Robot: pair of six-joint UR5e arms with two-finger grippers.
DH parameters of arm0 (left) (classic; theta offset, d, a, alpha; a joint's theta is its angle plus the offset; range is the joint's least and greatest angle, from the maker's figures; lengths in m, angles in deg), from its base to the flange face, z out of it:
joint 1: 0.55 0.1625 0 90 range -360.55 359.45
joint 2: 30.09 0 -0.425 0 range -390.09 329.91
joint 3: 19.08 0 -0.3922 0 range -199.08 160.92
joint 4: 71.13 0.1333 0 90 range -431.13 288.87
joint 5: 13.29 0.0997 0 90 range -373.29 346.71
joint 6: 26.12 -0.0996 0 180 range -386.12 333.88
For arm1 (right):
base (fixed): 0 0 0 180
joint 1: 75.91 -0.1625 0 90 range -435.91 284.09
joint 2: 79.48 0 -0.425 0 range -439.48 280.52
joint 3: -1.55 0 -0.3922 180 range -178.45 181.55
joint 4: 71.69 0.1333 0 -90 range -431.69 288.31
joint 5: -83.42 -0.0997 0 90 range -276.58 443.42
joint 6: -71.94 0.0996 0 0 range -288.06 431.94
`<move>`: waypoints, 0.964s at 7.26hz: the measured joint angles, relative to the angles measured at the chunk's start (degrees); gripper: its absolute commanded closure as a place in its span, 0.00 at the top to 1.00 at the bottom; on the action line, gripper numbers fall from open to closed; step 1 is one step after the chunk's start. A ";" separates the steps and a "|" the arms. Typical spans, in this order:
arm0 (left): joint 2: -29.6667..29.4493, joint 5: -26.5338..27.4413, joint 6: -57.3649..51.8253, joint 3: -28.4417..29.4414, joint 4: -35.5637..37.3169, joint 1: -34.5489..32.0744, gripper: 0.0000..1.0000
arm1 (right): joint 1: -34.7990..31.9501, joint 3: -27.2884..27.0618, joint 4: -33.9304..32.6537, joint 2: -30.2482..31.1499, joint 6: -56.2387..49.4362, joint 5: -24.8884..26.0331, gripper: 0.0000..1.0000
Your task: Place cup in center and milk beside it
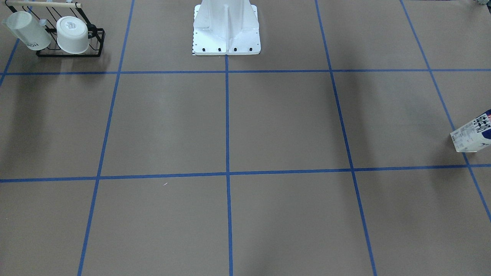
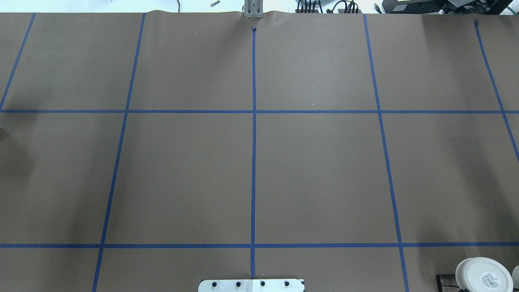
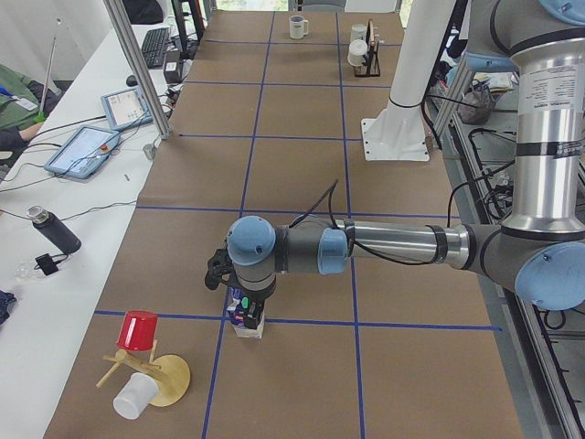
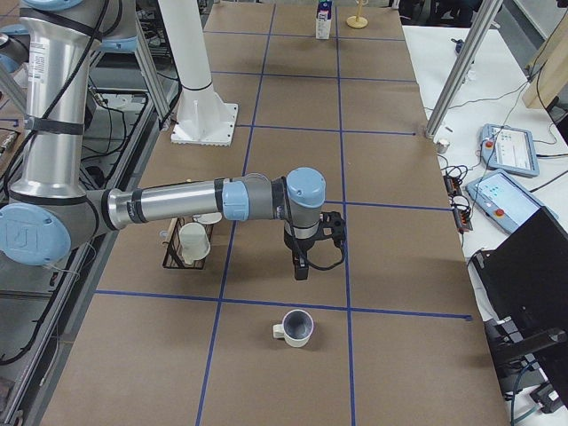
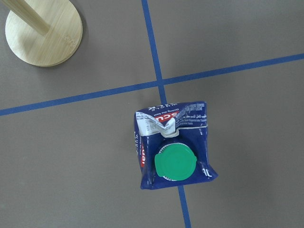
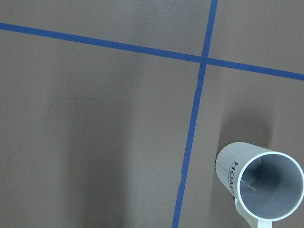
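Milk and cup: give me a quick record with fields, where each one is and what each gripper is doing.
milk: upright, cap on, on a blue tape line
cup: upright, empty, beside a tape line
left gripper: over the milk; open or shut unclear
right gripper: near the cup, apart from it; open or shut unclear

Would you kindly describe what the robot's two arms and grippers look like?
The left arm and right arm are alike: silver metal tubes, dark grey joint housings with round light-blue caps, and black cabling near each wrist. A printed label wraps the left arm's upright tube. The left gripper and right gripper are black.
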 measured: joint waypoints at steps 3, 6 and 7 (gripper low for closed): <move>0.43 0.02 -0.26 -0.78 -0.13 0.00 0.98 | 0.00 0.00 0.02 -0.05 0.00 0.00 1.00; 1.42 0.21 -0.31 -4.58 -0.11 0.00 0.98 | 0.00 -1.71 0.08 -0.33 -0.35 -0.10 1.00; 1.27 0.32 -0.26 -5.20 -0.11 0.00 0.98 | 0.00 -2.34 0.11 -0.92 -0.43 -0.16 1.00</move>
